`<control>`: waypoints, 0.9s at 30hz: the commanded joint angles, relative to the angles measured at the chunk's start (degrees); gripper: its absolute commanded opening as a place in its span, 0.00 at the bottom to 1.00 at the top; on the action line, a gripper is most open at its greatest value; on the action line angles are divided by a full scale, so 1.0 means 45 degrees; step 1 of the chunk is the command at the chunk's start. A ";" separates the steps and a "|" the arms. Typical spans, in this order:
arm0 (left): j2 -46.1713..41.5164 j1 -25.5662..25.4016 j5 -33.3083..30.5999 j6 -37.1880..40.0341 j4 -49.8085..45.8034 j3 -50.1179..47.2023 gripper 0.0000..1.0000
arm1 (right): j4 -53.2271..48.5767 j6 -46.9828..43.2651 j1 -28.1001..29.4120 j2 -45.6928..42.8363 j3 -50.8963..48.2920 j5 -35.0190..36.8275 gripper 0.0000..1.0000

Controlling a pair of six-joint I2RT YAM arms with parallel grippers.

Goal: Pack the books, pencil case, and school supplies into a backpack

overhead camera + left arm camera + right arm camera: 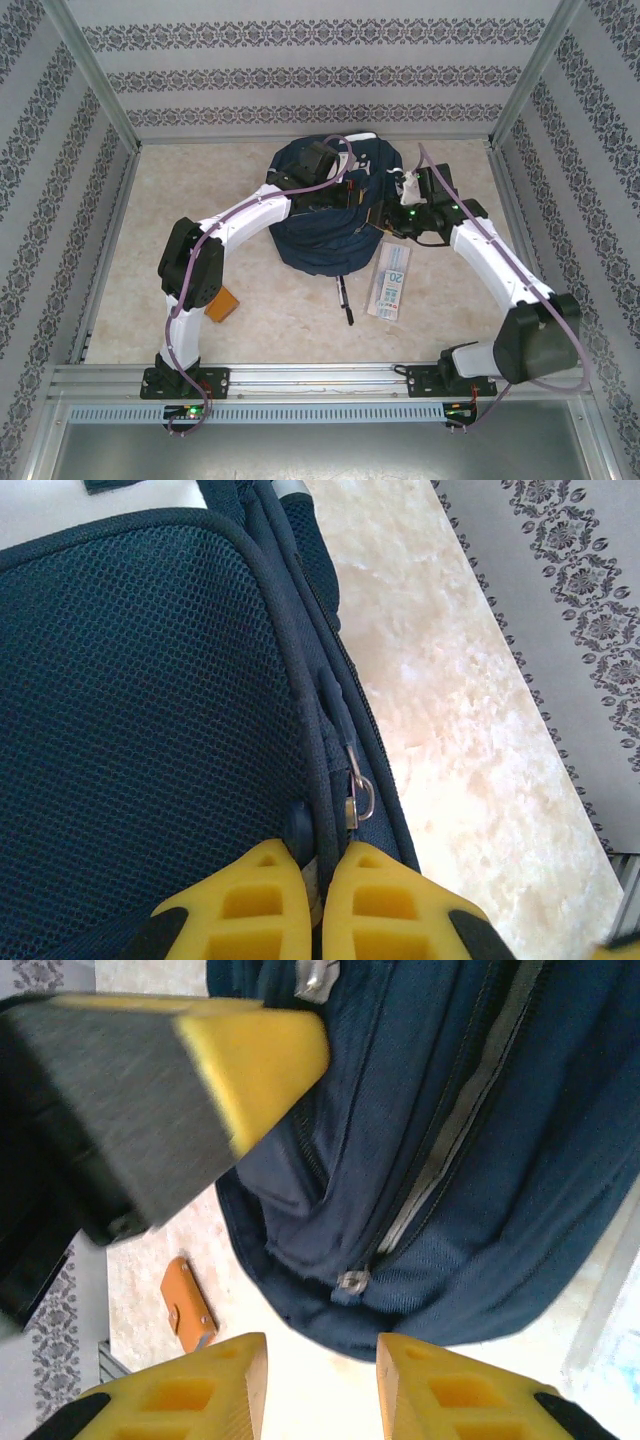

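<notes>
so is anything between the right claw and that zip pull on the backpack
nothing visible: the right claw is open, with the zip pull just ahead of its gap at the backpack edge, only bare table between

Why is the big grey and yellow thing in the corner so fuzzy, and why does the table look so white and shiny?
Right wrist view: the grey-and-yellow block sits very close to the lens, so it is out of focus, while the backpack behind looks sharper. Left wrist view: light glares off the table, washing out its pattern.
</notes>
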 commanded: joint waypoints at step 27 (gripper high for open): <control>-0.4201 0.0382 0.1365 -0.0666 0.0494 -0.4505 0.48 | 0.7304 0.5729 0.0320 0.2967 -0.0775 -0.1824 0.00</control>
